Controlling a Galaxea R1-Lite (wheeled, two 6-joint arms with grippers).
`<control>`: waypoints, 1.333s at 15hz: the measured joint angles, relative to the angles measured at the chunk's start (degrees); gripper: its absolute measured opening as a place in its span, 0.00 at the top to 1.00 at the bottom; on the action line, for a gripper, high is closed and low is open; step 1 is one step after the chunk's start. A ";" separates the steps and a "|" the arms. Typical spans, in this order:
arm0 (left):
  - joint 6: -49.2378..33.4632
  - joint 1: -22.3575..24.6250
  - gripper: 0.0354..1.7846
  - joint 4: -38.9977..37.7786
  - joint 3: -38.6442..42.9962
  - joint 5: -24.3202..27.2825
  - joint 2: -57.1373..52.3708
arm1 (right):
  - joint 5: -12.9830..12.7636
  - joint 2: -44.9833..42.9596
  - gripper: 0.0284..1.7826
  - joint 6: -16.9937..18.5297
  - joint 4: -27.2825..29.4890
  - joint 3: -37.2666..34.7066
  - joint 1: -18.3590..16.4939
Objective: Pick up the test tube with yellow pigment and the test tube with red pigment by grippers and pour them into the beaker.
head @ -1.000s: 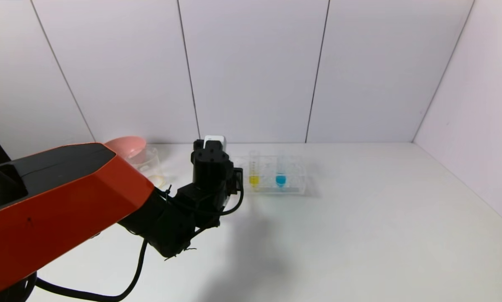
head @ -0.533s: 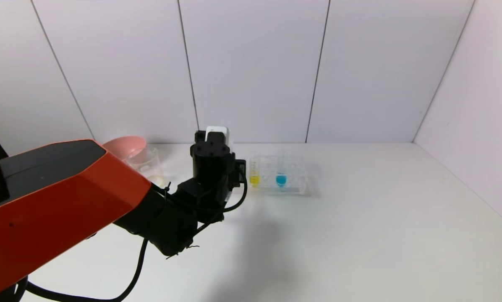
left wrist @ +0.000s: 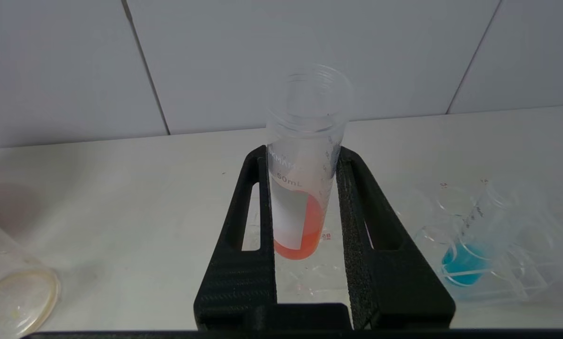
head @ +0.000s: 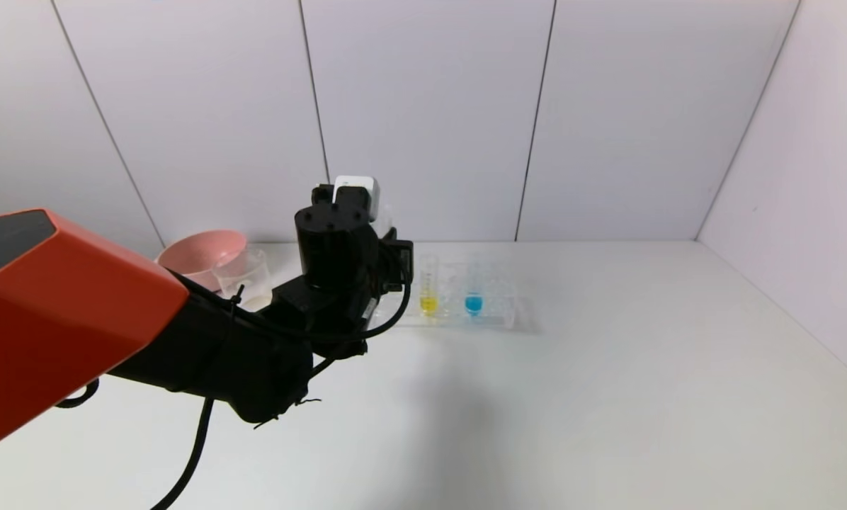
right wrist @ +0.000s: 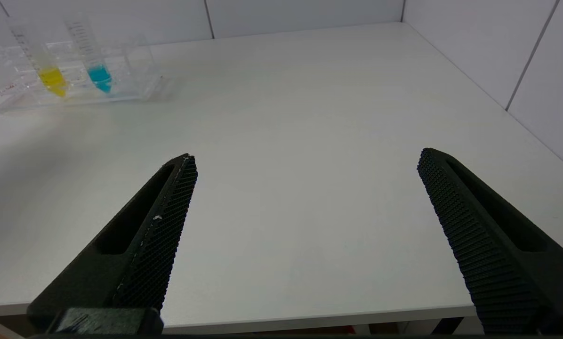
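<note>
**Operator:** What are you seeing closest to the robot?

**Spotter:** Your right gripper (right wrist: pixel 305 160) is sitting well above the near edge of the white table (right wrist: pixel 286 141), its two black fingers spread wide with nothing between them. It is showing only in its own wrist view.

**Operator:** And the left arm?

**Spotter:** You are holding the left gripper (left wrist: pixel 302 157) out over the table's left half, raised above the surface. Its fingers (left wrist: pixel 244 226) are pressing on both sides of the test tube with red pigment (left wrist: pixel 298 226), which is standing upright between them with orange-red liquid sitting in its lower part and its open mouth rising clear of the fingertips. In the head view the gripper's black body (head: pixel 338 248) is hiding that tube.

**Operator:** Where are the other pieces sitting?

**Spotter:** Farther back, just to the right of your left gripper, the clear tube rack (head: pixel 498 312) is lying on the table. The test tube with yellow pigment (head: pixel 428 287) is standing near its middle, and the blue-tipped tube (head: pixel 474 290) is standing beside it. To the left of the gripper, near the back wall, the beaker (head: pixel 243 273) is resting upright on the table, touching or just in front of the pink bowl (head: pixel 200 251). The beaker's bottom is showing as a pale round disc (left wrist: pixel 15 301).
</note>
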State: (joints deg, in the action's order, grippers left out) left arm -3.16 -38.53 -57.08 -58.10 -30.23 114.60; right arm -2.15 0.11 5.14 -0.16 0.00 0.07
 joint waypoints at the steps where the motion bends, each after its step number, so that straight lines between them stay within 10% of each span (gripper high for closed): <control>1: 0.02 0.00 0.78 1.10 0.44 0.26 -1.13 | 0.00 0.00 0.04 0.02 0.00 0.00 0.02; 9: 0.07 8.13 0.78 16.09 10.84 12.00 -19.04 | 0.00 0.00 0.04 0.02 0.00 0.00 0.00; 20: 20.04 52.66 0.78 33.01 20.48 56.55 -33.95 | 0.02 0.00 0.04 0.02 0.00 0.00 -0.02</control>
State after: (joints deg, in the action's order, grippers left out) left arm 16.88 14.13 -24.06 -37.62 26.32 80.65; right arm -2.12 0.11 5.17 -0.16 0.00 0.05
